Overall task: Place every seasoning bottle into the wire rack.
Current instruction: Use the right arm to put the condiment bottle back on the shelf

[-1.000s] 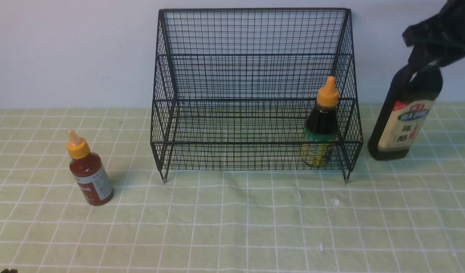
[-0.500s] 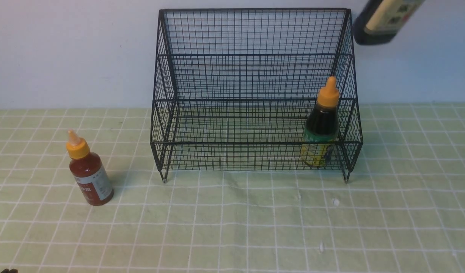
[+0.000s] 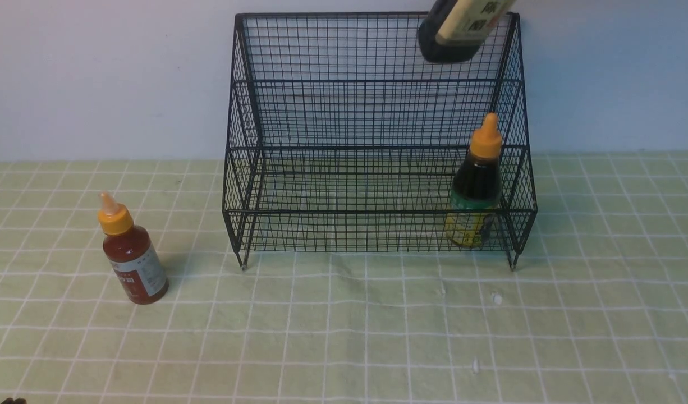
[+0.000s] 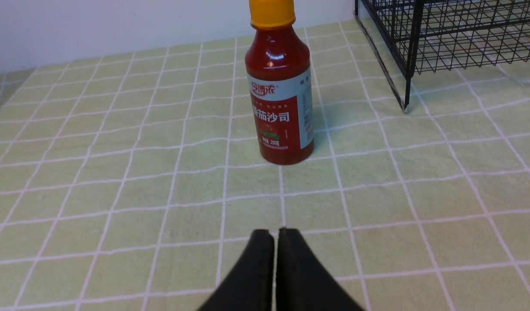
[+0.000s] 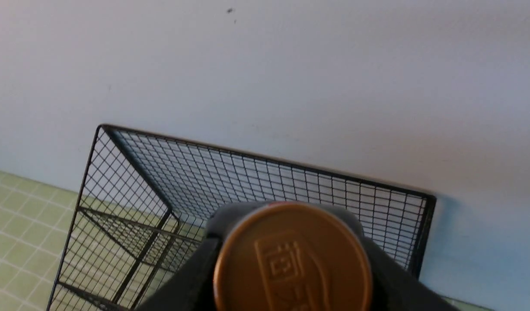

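Bottle with tan cap (image 3: 462, 25) is pinched at its neck by the right gripper (image 5: 291, 263), tilted, high above the wire rack (image 3: 372, 212); its floor is found straight below. Left gripper (image 4: 273, 235) is pressed together.

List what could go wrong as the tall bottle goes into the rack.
1. The tall bottle hangs tilted in the right gripper, gripped near its cap; it may swing or slip.
2. Its base appears close to the wire rack at the top rim and could catch there.
3. The orange-capped bottle stands at the rack's right end, roughly below; lowering there could knock it over.
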